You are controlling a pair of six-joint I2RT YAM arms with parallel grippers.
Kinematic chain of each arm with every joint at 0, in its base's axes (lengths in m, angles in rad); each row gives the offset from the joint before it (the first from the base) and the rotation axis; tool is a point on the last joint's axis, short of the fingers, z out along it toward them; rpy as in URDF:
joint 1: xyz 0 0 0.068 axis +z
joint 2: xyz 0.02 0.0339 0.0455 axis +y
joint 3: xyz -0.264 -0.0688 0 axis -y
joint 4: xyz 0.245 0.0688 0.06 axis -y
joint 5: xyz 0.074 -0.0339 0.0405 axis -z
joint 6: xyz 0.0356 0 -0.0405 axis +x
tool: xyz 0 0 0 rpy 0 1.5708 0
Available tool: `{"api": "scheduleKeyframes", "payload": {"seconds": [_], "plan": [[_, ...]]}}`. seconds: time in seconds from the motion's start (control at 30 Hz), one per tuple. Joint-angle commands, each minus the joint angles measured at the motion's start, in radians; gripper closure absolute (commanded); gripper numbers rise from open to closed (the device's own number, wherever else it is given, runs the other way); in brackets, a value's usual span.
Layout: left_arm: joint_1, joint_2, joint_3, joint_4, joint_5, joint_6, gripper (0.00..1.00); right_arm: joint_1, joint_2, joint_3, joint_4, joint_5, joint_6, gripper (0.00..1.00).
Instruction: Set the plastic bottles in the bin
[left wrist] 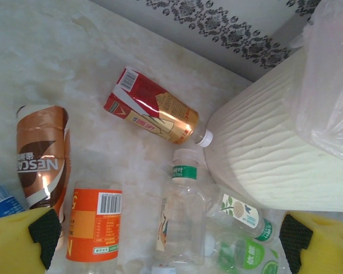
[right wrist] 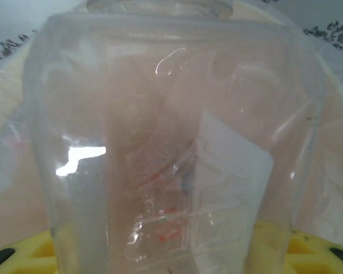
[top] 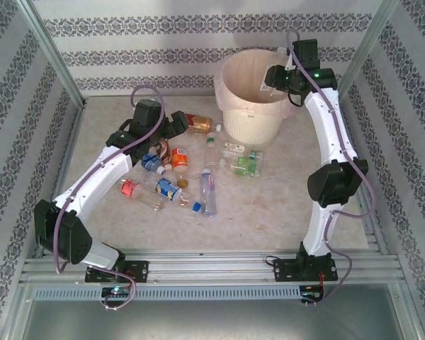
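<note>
Jaws of right arm (top: 327, 122), arched over bin (top: 246, 119), clasp bottle (right wrist: 171, 142).

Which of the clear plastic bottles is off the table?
The clear white-labelled bottle clamped in the right gripper over the cream-white round plastic bin; the other bottles lie on the table.

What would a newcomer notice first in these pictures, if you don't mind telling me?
Probably the right gripper, closed on a clear bottle above the bin at the back of the table. Next come the loose bottles scattered left of centre, with the open left gripper hovering over them.
</note>
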Motion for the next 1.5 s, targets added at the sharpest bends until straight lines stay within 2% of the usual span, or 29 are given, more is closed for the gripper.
{"api": "scheduleKeyframes", "payload": {"seconds": [0.0,0.37,0.57,0.77,0.97,1.2,1.37,1.47], "plan": [[0.010,-0.011,-0.002,-0.051,-0.036,0.018,0.00,-0.013,0.018,0.037,-0.041,0.078,-0.004,0.50],[0.009,0.012,0.016,-0.080,-0.045,0.019,0.00,-0.011,-0.036,-0.009,-0.007,0.202,0.017,0.22],[0.009,0.014,0.016,-0.088,-0.048,0.016,0.00,-0.011,-0.112,-0.099,0.066,0.192,0.021,0.19],[0.011,0.014,0.013,-0.094,-0.058,0.013,0.00,-0.006,-0.191,-0.174,0.131,0.114,-0.009,0.16],[0.011,0.018,0.010,-0.096,-0.072,-0.002,0.00,0.018,-0.311,-0.321,0.241,0.004,-0.059,0.11],[0.011,0.042,0.009,-0.085,-0.075,-0.027,0.00,0.072,-0.490,-0.571,0.421,-0.100,-0.054,0.02],[0.012,0.068,0.022,-0.094,-0.062,-0.038,0.00,0.128,-0.619,-0.754,0.494,-0.119,-0.059,0.02],[0.012,0.080,0.029,-0.099,-0.061,-0.044,0.00,0.150,-0.702,-0.910,0.611,-0.226,-0.035,0.02]]}}
